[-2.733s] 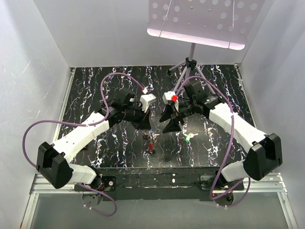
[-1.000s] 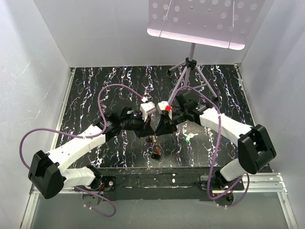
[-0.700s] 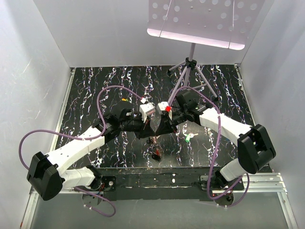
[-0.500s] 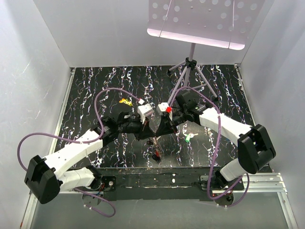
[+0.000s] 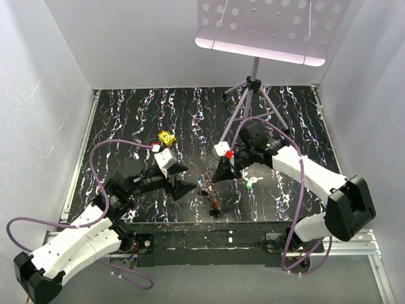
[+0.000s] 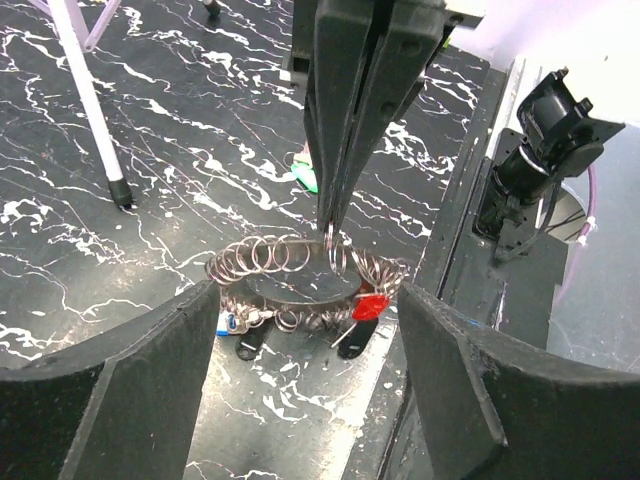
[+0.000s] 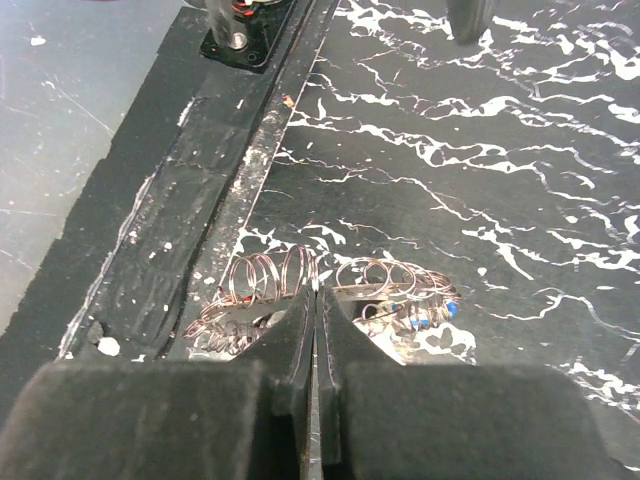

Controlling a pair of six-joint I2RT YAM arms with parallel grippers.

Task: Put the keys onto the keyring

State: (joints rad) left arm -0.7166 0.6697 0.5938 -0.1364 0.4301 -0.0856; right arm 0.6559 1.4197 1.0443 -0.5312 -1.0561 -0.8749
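Ahead of the wide-open left gripper (image 6: 308, 300), the keyring (image 6: 285, 258) stretches crosswise, pinched by the right gripper (image 6: 333, 222).

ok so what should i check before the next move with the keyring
1. Right jaws pinched shut on the thin silvery wire keyring: ok.
2. Left jaws open, holding nothing, set back from the ring: ok.
3. Red-headed key and blue-headed key threaded on the ring: cannot tell, they lie right against it.
4. Green-headed key on the ring: not ok, it lies apart on the black marbled table.
5. Yellow spotted block and grey tripod stand away from the ring: ok.
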